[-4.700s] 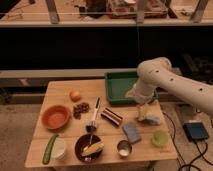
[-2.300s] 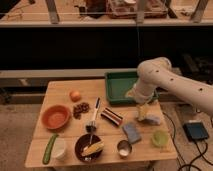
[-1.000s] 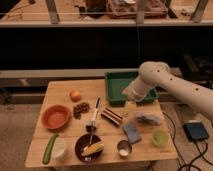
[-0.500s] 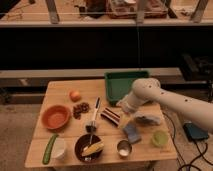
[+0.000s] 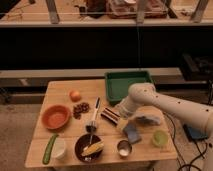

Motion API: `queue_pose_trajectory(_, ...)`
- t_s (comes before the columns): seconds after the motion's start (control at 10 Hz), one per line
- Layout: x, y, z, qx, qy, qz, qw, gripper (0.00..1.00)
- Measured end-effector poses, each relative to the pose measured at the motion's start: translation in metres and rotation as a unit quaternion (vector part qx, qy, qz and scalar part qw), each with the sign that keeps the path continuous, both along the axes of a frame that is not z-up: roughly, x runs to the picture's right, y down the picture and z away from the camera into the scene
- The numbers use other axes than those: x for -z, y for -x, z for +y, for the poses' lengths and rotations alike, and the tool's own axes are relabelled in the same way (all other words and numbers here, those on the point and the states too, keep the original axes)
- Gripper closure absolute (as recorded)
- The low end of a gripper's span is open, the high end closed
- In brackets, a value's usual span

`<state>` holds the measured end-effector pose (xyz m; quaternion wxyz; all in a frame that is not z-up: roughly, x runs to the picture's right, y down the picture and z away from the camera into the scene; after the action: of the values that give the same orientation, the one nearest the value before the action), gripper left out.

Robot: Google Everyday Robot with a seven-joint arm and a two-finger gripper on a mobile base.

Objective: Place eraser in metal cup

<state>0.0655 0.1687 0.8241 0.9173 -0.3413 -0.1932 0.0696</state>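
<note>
The eraser point(image 5: 109, 115), a small dark block with a pale and reddish stripe, lies on the wooden table point(image 5: 65, 87) near its middle. The metal cup point(image 5: 124, 148), shiny with a pale inside, stands near the front edge, below and right of the eraser. My gripper point(image 5: 120, 110) reaches down from the white arm point(image 5: 150, 97) and sits right at the eraser's right end. I cannot tell whether it touches the eraser.
A green tray point(image 5: 127, 84) is at the back right. A blue-grey sponge point(image 5: 132, 132), a crumpled clear bag point(image 5: 148, 120) and a light green cup point(image 5: 160, 138) are at the right. An orange bowl point(image 5: 55, 116), grapes point(image 5: 81, 108), an orange fruit point(image 5: 75, 95), a white cup point(image 5: 59, 146), a cucumber point(image 5: 48, 148) and a dark bowl point(image 5: 89, 147) are at the left and front.
The arm has swung left and down from over the table's right side, bringing the gripper to the eraser. The objects on the table have not moved.
</note>
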Motion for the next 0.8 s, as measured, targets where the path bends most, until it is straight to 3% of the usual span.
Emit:
queue_pose_trajectory(0.4,-0.025,0.018,0.011,0.01,0.002,-0.001,0.9999,0.21)
queue_pose_trajectory(0.8,-0.036,0.023,0.011,0.014,0.011,0.02,0.9996,0.58)
